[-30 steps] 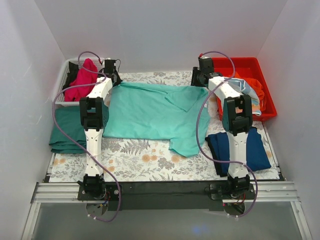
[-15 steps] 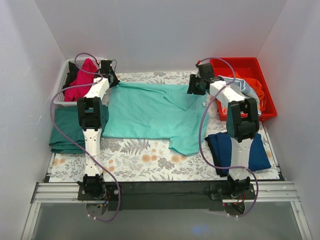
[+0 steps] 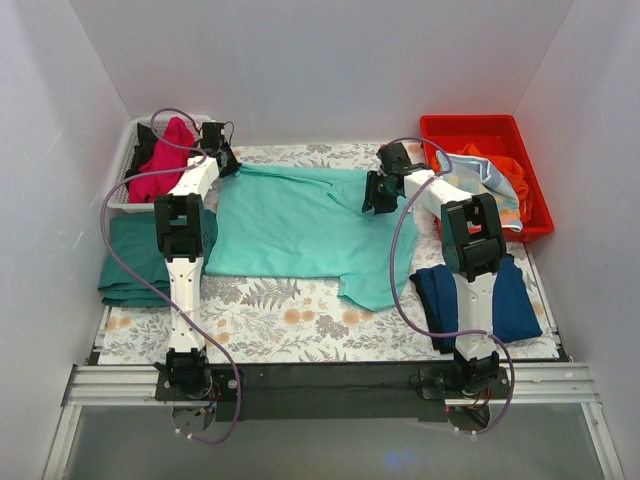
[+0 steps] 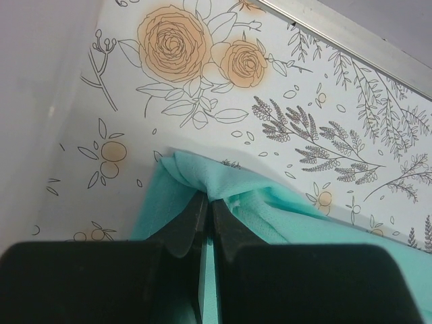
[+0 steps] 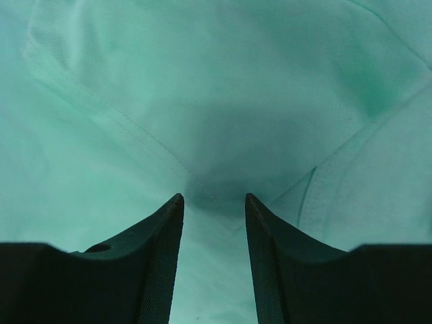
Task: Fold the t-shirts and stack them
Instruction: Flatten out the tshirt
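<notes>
The mint-green t-shirt [image 3: 300, 220] lies spread on the floral cover, its right part folded over. My left gripper [image 3: 225, 160] is shut on the shirt's far left corner [image 4: 202, 181]; the pinched cloth bunches at the fingertips. My right gripper [image 3: 372, 193] is open, its fingers [image 5: 162, 250] just above the mint cloth [image 5: 202, 101] near the folded flap, nothing between them. A navy-blue shirt [image 3: 478, 300] lies folded at the right, under the right arm. A magenta shirt [image 3: 165, 160] lies in the left basket.
A dark green folded cloth [image 3: 135, 262] lies at the left edge. A red bin [image 3: 530, 160] at the back right holds orange and light cloths. A white wire basket [image 3: 128, 175] stands at the back left. White walls close in on three sides.
My right gripper has moved left and nearer from the shirt's far right corner onto the folded flap. The left gripper has stayed on the far left corner.
</notes>
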Motion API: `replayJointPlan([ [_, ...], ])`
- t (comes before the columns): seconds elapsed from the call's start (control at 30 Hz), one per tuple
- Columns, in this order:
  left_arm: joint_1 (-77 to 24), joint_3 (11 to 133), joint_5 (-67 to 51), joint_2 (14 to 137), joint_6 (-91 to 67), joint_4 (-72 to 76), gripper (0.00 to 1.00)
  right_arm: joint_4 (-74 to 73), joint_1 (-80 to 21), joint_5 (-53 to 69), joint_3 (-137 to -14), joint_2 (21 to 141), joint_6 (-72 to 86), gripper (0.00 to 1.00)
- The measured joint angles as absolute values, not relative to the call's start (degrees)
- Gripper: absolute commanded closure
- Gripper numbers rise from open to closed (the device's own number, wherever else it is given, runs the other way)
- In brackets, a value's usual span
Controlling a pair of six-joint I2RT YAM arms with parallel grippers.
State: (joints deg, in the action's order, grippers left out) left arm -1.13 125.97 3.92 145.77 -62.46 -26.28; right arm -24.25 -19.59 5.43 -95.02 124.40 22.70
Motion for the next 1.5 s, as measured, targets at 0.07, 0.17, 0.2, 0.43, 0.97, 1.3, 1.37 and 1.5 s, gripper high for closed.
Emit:
replayJointPlan([
  [0.07, -1.1, 126.0, 3.8, 145.8, -62.5, -26.3, 1.00, -25.3, -19.5, 4.1, -95.0, 124.4, 22.7, 0.53],
  [0.17, -1.1, 125.8, 3.8, 145.8, -62.6, -26.1, 1.00, -26.2, -19.5, 2.9, -94.9, 124.4, 22.6, 0.53],
  [0.2, -1.1, 125.6, 3.7, 145.8, -62.6, -25.8, 1.00, -26.2, -19.5, 2.7, -94.7, 124.4, 22.6, 0.53],
  [0.43, -1.2, 125.1, 3.8, 145.7, -62.6, -24.9, 1.00, -26.5, -19.8, 2.3, -94.7, 124.4, 22.5, 0.60],
  [0.97, -1.2, 124.2, 4.1, 145.5, -62.3, -23.9, 1.00, -29.3, -20.4, -0.8, -95.1, 124.5, 22.4, 0.99],
  [1.3, -1.1, 124.1, 4.2, 144.7, -62.4, -25.2, 1.00, -34.6, -20.7, -9.1, -100.8, 124.4, 20.6, 0.99],
  [1.37, -0.9, 124.1, 4.3, 144.0, -62.4, -25.7, 1.00, -34.9, -20.6, -10.1, -102.3, 124.2, 20.3, 0.99],
  [1.5, -0.2, 124.1, 4.5, 141.6, -62.4, -26.7, 1.00, -35.7, -20.3, -11.5, -105.2, 122.9, 19.5, 0.99],
])
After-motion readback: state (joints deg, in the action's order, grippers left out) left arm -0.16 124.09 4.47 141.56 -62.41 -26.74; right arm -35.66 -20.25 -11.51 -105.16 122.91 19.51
